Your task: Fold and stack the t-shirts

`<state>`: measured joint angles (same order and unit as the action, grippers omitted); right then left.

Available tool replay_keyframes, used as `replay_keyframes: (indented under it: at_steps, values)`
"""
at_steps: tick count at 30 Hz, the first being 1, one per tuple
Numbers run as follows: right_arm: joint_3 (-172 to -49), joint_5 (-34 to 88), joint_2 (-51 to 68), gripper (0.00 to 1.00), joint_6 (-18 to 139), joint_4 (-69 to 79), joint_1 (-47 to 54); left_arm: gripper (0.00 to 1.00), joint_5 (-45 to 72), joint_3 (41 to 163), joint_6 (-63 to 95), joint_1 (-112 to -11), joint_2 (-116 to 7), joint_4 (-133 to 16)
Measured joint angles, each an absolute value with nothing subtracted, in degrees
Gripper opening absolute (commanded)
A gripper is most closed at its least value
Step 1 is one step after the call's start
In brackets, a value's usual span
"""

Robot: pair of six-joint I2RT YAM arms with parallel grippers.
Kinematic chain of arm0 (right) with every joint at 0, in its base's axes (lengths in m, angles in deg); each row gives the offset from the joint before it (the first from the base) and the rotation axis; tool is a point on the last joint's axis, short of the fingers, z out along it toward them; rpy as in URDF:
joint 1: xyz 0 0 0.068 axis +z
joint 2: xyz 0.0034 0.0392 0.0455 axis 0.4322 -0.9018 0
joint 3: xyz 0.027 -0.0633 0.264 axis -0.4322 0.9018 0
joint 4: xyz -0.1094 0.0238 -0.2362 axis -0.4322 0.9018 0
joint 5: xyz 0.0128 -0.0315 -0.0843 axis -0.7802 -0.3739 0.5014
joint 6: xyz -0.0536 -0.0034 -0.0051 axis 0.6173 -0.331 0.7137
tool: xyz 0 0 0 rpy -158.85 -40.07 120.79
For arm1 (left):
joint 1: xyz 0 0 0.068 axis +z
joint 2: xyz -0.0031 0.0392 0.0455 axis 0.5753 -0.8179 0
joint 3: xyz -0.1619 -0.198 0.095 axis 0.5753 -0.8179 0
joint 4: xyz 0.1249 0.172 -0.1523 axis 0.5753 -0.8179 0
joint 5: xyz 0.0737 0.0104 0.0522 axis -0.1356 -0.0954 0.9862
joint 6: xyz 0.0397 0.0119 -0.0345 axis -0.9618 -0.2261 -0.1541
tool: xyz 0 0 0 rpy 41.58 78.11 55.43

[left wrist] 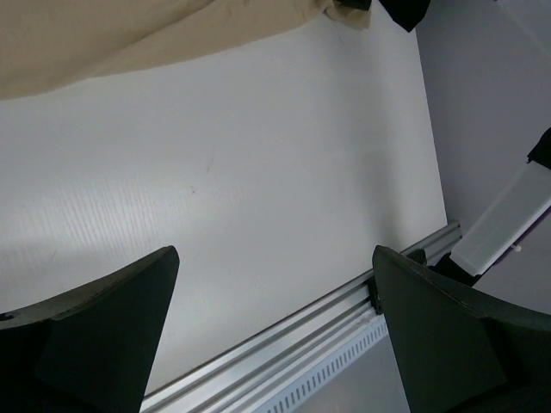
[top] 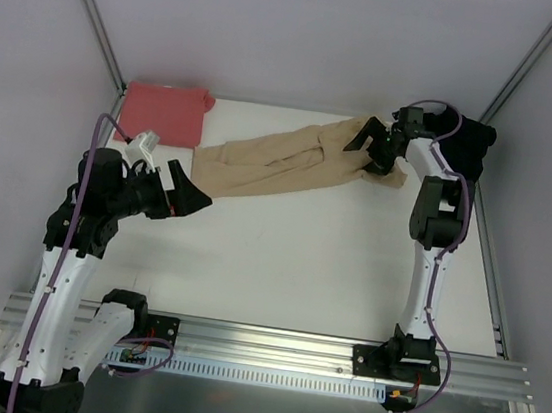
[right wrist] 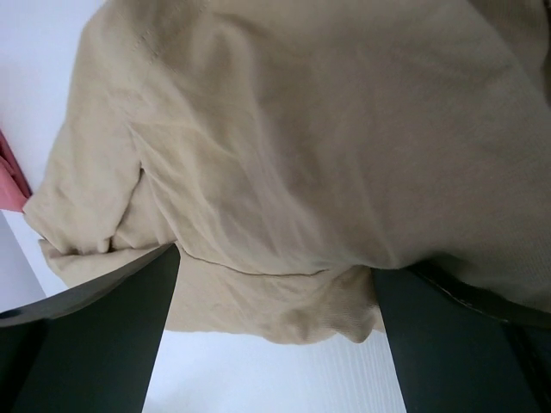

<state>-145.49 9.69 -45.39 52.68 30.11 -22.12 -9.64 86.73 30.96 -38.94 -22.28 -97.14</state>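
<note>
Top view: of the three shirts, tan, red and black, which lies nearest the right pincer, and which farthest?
1. tan shirt, right under the right pincer.
2. black shirt, far right corner.
3. salmon-red shirt, far left corner.

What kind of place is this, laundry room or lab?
Likely a robot lab cell: left arm and right arm bolted to an aluminium rail, white table between plain panels, tan t-shirt.

White table [top: 300,260]: tan t-shirt [top: 271,161] stretched rumpled across far half; salmon-red t-shirt [top: 167,113] folded flat, far-left corner; black t-shirt [top: 473,145] bunched, far-right corner.
</note>
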Motion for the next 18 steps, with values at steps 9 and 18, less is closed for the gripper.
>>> replay_keyframes:
  at_steps: [9,18]
  values:
    - [-163.21,7.25,-56.36,0.99,51.19,30.00,-23.08,0.98,-9.64,83.25,29.32,-38.94,-25.34,-97.01]
    - [-148.66,10.02,-41.30,0.99,55.26,30.39,-25.73,0.99,-5.71,88.17,25.51,-38.96,-38.85,-94.74]
